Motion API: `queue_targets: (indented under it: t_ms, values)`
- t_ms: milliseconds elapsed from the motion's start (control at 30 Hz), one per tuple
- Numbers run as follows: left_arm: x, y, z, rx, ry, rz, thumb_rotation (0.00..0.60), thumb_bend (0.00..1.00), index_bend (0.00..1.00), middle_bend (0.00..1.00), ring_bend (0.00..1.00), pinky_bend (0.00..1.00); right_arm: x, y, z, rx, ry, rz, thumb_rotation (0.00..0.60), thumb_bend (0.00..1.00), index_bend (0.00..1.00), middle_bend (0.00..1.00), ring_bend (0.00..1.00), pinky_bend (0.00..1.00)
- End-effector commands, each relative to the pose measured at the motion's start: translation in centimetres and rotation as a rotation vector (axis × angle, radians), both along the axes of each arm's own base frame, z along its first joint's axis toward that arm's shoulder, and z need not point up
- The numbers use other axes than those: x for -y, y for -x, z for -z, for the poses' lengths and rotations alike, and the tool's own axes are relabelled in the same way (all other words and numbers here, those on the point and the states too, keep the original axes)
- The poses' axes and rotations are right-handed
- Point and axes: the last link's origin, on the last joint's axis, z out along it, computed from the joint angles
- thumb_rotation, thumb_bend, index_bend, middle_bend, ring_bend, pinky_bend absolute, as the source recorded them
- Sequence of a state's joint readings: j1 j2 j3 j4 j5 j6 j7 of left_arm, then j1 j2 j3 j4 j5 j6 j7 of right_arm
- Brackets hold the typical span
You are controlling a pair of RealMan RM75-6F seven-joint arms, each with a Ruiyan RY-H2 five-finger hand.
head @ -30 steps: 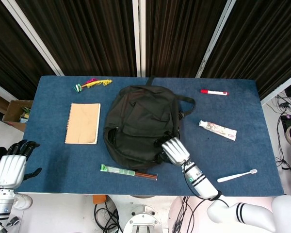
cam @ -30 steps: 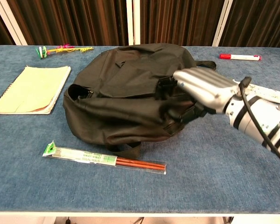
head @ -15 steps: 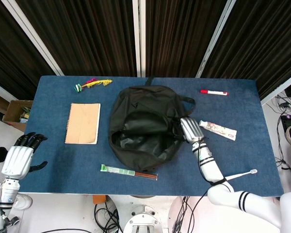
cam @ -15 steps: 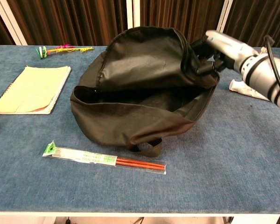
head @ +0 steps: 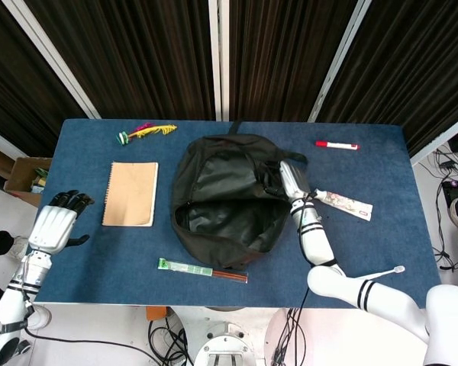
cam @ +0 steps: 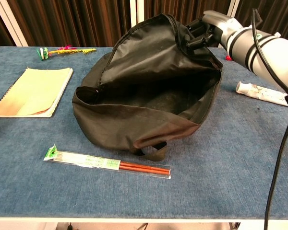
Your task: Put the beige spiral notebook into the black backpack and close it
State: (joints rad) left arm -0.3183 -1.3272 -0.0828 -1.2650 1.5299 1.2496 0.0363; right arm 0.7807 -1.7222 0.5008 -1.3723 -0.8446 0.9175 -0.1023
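Observation:
The black backpack point(head: 229, 198) point(cam: 149, 91) lies in the middle of the blue table with its mouth wide open toward the front. My right hand point(head: 290, 179) point(cam: 212, 28) grips the upper flap at its right edge and holds it lifted. The beige spiral notebook point(head: 130, 193) point(cam: 32, 91) lies flat to the left of the bag, apart from it. My left hand point(head: 55, 227) hovers over the table's left edge, below and left of the notebook, fingers spread and holding nothing; the chest view does not show it.
Wrapped chopsticks point(head: 202, 270) point(cam: 108, 163) lie in front of the bag. A toothpaste tube point(head: 343, 203) point(cam: 265, 94), a toothbrush point(head: 374, 275) and a red marker point(head: 337, 145) lie to the right. A colourful toy point(head: 145, 132) point(cam: 65, 50) lies behind the notebook.
My right hand pulled the bag's flap up and back, opening the mouth wide. My left hand sank and moved in toward the table's left edge.

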Motion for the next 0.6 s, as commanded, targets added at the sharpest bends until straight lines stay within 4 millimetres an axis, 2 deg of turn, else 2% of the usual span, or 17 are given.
queue_targets:
  t_ms: [33, 133, 333, 467, 600]
  values:
    - [-2.9, 0.9, 1.7, -0.06, 0.004, -0.01, 0.6, 0.13, 0.28, 0.24, 0.17, 0.21, 0.6, -0.6, -0.9, -0.057, 0.021, -0.01, 0.6, 0.64, 0.68, 0.59, 0.53, 0.39]
    - [-4.6, 1.9, 2.5, -0.126, 0.0, -0.016, 0.6, 0.18, 0.28, 0.23, 0.17, 0.21, 0.7, -0.7, -1.4, -0.068, 0.021, -0.005, 0.6, 0.64, 0.68, 0.59, 0.53, 0.39]
    - [-7.4, 3.0, 3.8, -0.146, -0.014, -0.046, 0.6, 0.17, 0.26, 0.23, 0.17, 0.21, 0.7, -0.8, -2.1, -0.093, 0.027, -0.01, 0.6, 0.64, 0.68, 0.59, 0.53, 0.39]
    - [-8.9, 3.4, 4.4, -0.17, -0.01, -0.061, 0.6, 0.07, 0.22, 0.19, 0.14, 0.21, 0.3, -0.5, -1.6, -0.13, 0.02, -0.018, 0.6, 0.64, 0.68, 0.59, 0.53, 0.39]
    - [-9.8, 3.3, 5.0, -0.17, -0.002, -0.062, 0.6, 0.03, 0.21, 0.19, 0.14, 0.21, -0.1, -0.1, -0.4, -0.147, -0.019, -0.011, 0.6, 0.64, 0.68, 0.59, 0.53, 0.38]
